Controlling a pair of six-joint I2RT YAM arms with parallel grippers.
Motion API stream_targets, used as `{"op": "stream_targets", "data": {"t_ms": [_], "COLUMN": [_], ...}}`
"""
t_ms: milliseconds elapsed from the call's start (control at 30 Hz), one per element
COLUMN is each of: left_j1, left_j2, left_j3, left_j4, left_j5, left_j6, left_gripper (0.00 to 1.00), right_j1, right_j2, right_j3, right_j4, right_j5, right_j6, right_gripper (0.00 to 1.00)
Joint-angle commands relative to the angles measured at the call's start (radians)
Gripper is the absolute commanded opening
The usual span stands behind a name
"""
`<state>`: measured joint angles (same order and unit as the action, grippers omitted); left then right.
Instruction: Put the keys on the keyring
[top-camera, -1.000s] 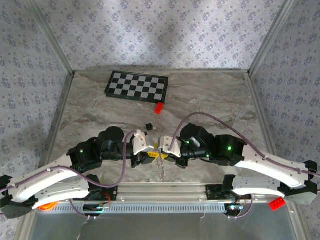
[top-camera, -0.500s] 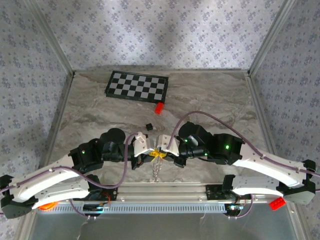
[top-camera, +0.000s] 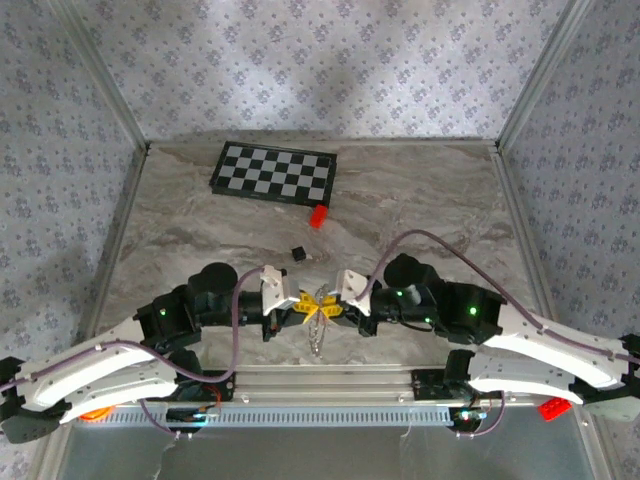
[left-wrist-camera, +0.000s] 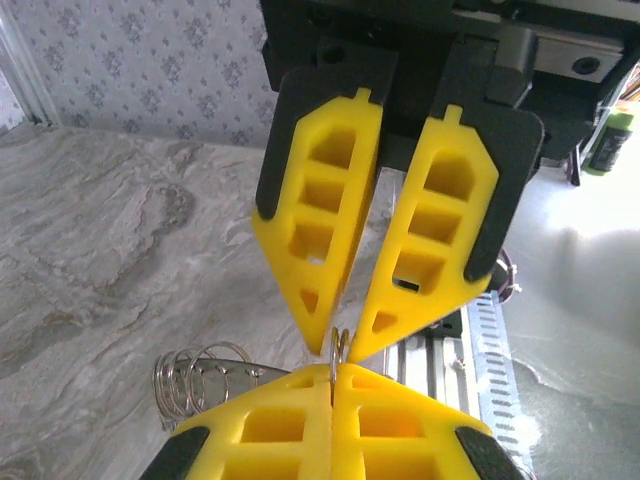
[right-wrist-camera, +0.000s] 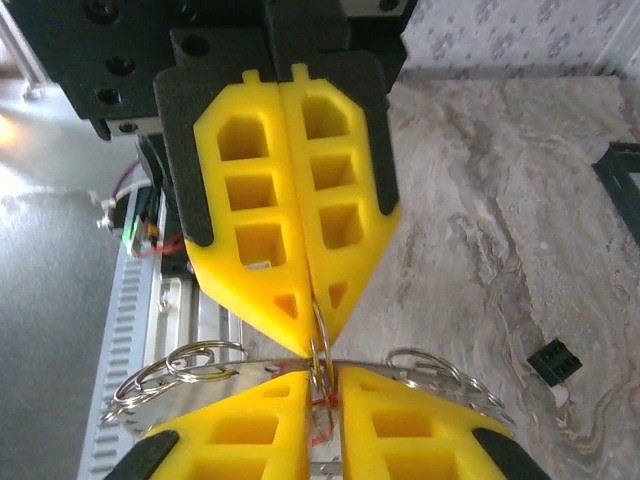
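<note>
Silvery-grey jagged metal keyring (top-camera: 317, 335) hangs from your left gripper (top-camera: 310, 304), which is clenched on its wire. Your right gripper (top-camera: 328, 306) meets it tip to tip, jaws slightly parted around that wire.

1. Two arms are counted, a left arm (top-camera: 100, 365) and a right arm (top-camera: 540, 335).
2. Four yellow fingers (left-wrist-camera: 315, 230) are seen, two to each arm.
3. One checkered board (top-camera: 274, 172) is counted on the worktop (top-camera: 440, 200).
4. Two red blocks are found: one by the board (top-camera: 318, 216), one beyond the near rail (top-camera: 551, 407).
5. One black cube (top-camera: 297, 253) is seen.
6. One keyring (right-wrist-camera: 175, 372) is counted. Its wire loops overlap, so their number, seemingly several, cannot be fixed.
</note>
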<state>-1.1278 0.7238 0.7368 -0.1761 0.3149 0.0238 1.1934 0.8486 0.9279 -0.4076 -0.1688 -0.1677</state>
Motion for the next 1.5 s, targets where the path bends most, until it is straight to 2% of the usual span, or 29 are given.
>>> {"op": "stream_targets", "data": {"t_ms": [0, 433, 567, 700, 933, 1067, 1200, 1300, 1467], "left_j1": [-0.001, -0.001, -0.001, -0.003, -0.003, -0.003, -0.003, -0.003, -0.004], "left_j2": [-0.024, -0.068, -0.077, -0.054, -0.044, -0.056, -0.041, -0.003, 0.035], "left_j3": [-0.018, -0.133, -0.165, -0.183, -0.199, -0.162, -0.070, 0.003, 0.048], "left_j4": [0.154, 0.426, 0.501, 0.550, 0.571, 0.438, 0.190, 0.050, -0.015], "left_j5": [0.061, 0.101, 0.099, 0.115, 0.097, 0.057, 0.007, 0.010, 0.043], "left_j6": [-0.045, -0.127, -0.151, -0.176, -0.185, -0.143, -0.043, 0.015, 0.039], "left_gripper": [0.00, 0.00, 0.00, 0.00, 0.00, 0.01, 0.18, 0.19, 0.20], "right_j1": [0.000, 0.000, 0.000, 0.000, -0.001, -0.002, -0.003, -0.002, 0.005], "right_j2": [-0.046, -0.061, -0.073, -0.082, -0.094, -0.102, -0.077, -0.034, 0.045], "right_j3": [-0.040, -0.065, -0.073, -0.079, -0.088, -0.061, 0.027, 0.100, 0.170], "right_j4": [0.126, 0.157, 0.170, 0.174, 0.168, 0.104, -0.040, -0.138, -0.227], "right_j5": [-0.008, -0.035, -0.042, -0.048, -0.048, -0.033, -0.005, -0.015, -0.049], "right_j6": [0.068, 0.120, 0.126, 0.128, 0.119, 0.084, 0.047, 0.002, -0.033], "right_gripper": [0.16, 0.17, 0.22, 0.22, 0.02, 0.00, 0.00, 0.00, 0.00]}}
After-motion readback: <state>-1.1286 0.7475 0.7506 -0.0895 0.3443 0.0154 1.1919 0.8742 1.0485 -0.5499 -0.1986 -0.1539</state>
